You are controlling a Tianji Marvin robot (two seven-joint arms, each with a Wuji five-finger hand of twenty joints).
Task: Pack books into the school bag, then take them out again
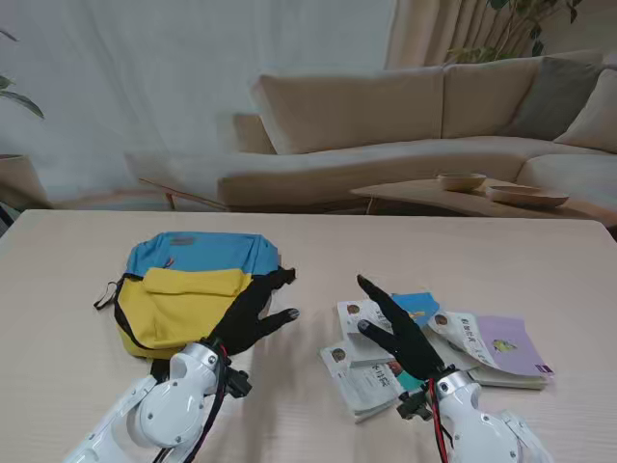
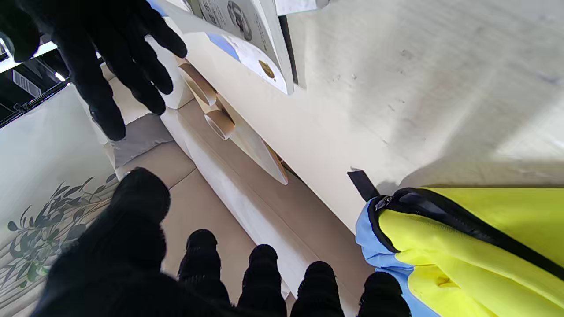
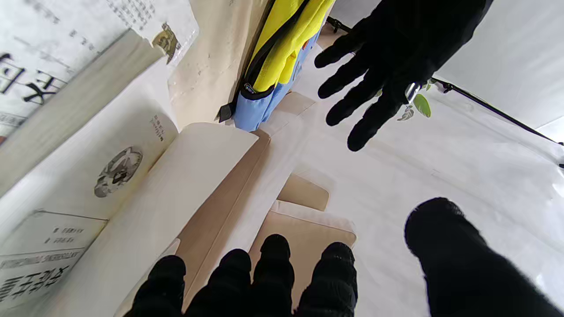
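Books (image 1: 439,342) sit fanned out in a loose pile at lower right of the frame, right by the right hand (image 1: 400,333), which hovers over the near white one (image 1: 364,376) with fingers spread and nothing held; the left hand (image 1: 253,316) is just as spread and empty at the bag's right edge. Honestly I'd grab that near top book first, pinching its spine so the pages don't flop. Further back at left-centre, the school bag (image 1: 188,289) lies flat on the desk (image 1: 318,246), looking zipped, so that needs opening first.
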